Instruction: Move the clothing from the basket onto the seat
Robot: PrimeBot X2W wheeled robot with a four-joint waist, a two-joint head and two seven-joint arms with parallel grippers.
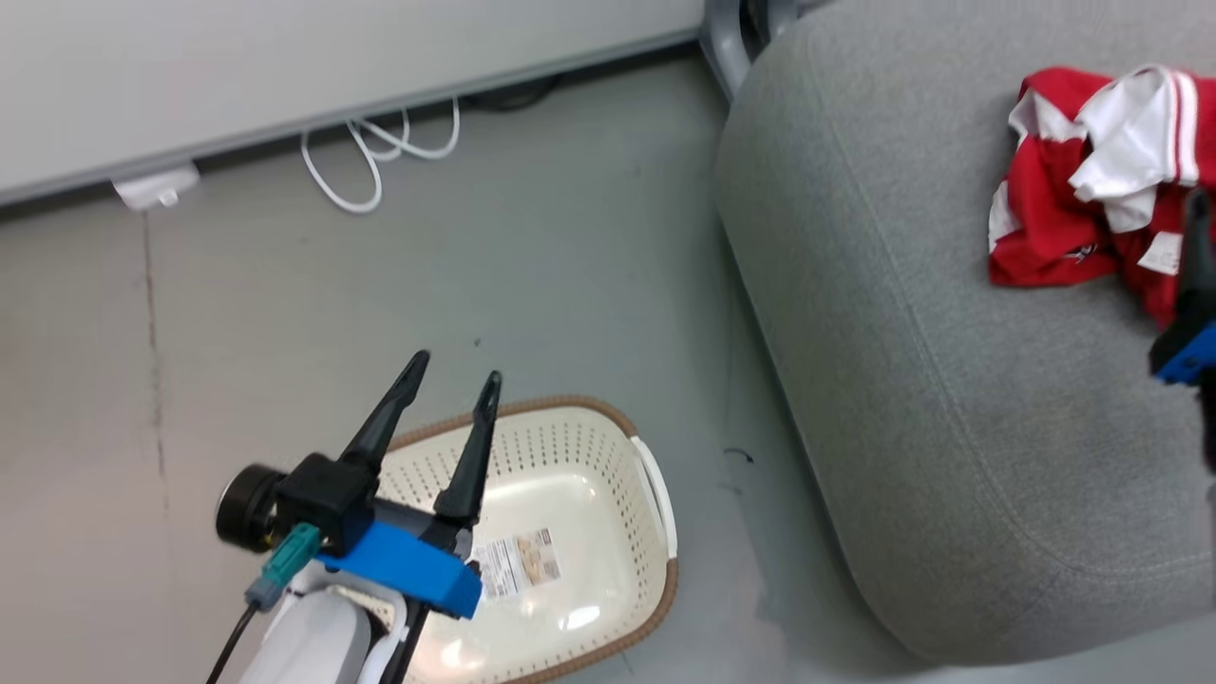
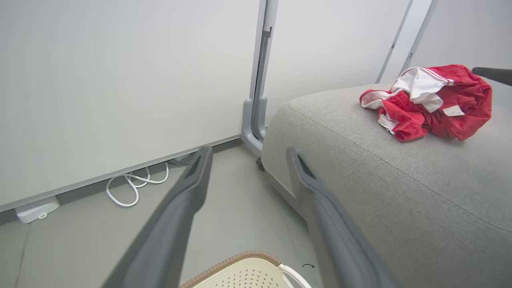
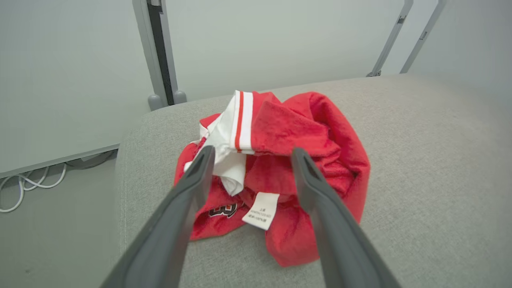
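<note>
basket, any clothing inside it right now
No, the basket shows a bare floor with a paper label, and the red clothing lies on the seat.

Office: partition panels (image 2: 120,80), floor cable (image 1: 375,152)

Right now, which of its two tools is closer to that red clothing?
The right one. The right tool hovers open right at the clothing on the seat. The left tool hangs open above the basket on the floor, well away.
</note>
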